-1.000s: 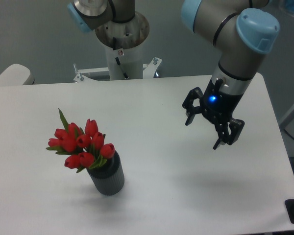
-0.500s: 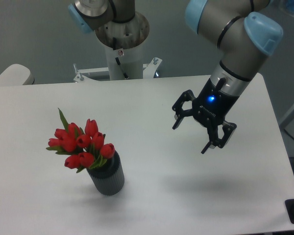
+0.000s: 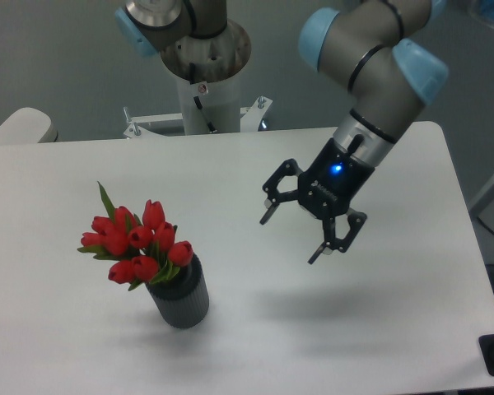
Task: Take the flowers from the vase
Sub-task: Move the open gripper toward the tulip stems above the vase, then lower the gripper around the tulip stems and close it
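A tight bunch of red tulip buds with green leaves, the flowers point(image 3: 137, 242), stands in a small dark grey ribbed vase point(image 3: 181, 299) on the white table at the lower left. My gripper point(image 3: 291, 240) hangs above the table's middle right, well to the right of the flowers and apart from them. Its black fingers are spread open with nothing between them. A blue light glows on its wrist.
The arm's white base column point(image 3: 204, 78) rises behind the table's far edge. The table point(image 3: 230, 177) ends in a straight, slanting right edge. A pale object point(image 3: 20, 125) sits beyond the far left corner.
The gripper has travelled left and slightly down across the table, toward the flowers, staying open. The flowers and vase have not moved.
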Tool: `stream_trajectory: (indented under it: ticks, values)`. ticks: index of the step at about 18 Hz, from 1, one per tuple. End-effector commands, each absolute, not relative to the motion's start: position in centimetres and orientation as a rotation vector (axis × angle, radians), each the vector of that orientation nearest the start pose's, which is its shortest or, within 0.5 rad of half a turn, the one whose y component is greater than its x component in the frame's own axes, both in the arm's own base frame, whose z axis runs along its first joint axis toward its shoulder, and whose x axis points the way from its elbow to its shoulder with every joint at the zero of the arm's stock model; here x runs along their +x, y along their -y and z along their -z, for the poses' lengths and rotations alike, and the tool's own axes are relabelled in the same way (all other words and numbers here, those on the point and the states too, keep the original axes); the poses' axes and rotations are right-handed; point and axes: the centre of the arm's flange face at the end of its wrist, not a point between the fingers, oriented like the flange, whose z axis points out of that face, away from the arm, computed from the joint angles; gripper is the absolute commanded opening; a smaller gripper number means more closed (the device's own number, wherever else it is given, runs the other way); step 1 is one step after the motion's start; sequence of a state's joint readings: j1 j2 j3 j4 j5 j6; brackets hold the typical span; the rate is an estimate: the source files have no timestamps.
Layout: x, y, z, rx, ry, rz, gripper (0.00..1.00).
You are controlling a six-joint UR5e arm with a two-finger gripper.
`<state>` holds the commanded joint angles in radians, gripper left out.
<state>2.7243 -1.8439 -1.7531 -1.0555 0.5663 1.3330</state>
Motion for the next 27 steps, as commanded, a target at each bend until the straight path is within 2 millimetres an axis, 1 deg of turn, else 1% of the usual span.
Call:
stream_trajectory:
  ticks: [3, 7, 10, 14, 16, 19, 20, 23, 27]
  values:
    - [-42.0, -42.9, -34.6, -2.131, -0.250, 0.312, 1.00]
    - [-40.6, -43.5, -34.5, -2.120, -0.285, 0.313, 1.00]
    - [-38.1, -45.5, -34.4, -2.082, -0.373, 0.294, 1.00]
    - [-35.6, -46.6, -33.4, -2.059, -0.449, 0.259, 1.00]
    - [-34.7, -47.0, -33.2, -2.049, -0.477, 0.252, 1.00]
    - [-33.1, -48.7, -33.1, -2.035, -0.527, 0.266, 1.00]
    - [-32.8, -49.1, -33.0, -2.031, -0.537, 0.266, 1.00]
    - [-33.1, -49.4, -32.7, -2.029, -0.539, 0.267, 1.00]
    - [-32.6, -50.0, -32.2, -2.029, -0.549, 0.283, 1.00]
